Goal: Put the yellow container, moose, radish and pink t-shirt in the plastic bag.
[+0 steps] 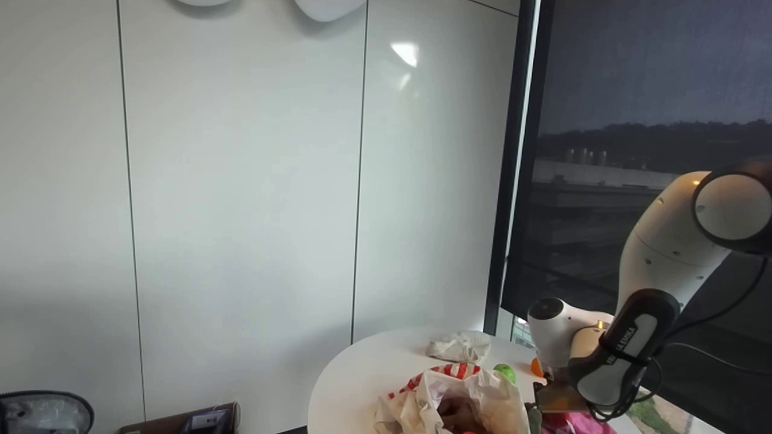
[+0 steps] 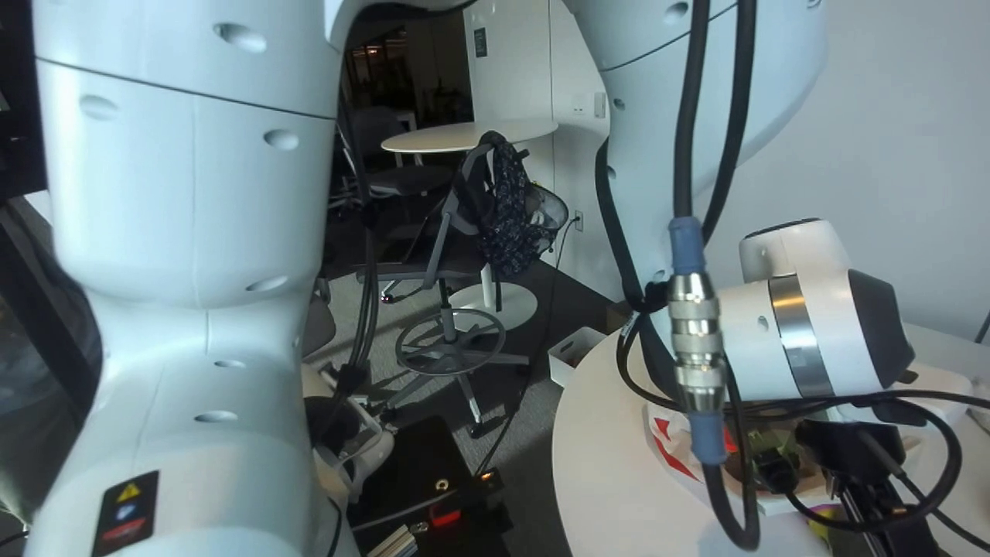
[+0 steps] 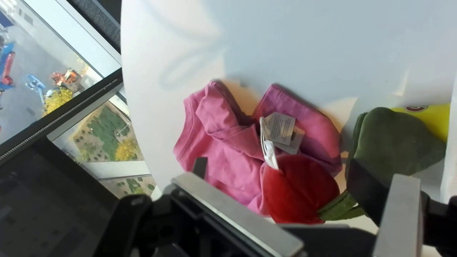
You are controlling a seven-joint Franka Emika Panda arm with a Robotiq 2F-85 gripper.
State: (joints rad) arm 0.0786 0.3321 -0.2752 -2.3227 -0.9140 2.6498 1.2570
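Gripper (image 3: 307, 203) empty, jaws wide apart, "EMIKA" on arm (image 1: 669, 247), illegible tag (image 3: 280, 127) atop pink t-shirt (image 3: 228, 160)

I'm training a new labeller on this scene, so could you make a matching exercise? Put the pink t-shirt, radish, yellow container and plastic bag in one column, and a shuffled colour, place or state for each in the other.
Things
1. pink t-shirt
2. radish
3. yellow container
4. plastic bag

Clues
A. partly hidden by a dark green leafy piece
B. open at the top, something brown showing inside
C. crumpled on the white table, white tags lying over it
D. red, with a green stalk

Right pairs: 1-C, 2-D, 3-A, 4-B
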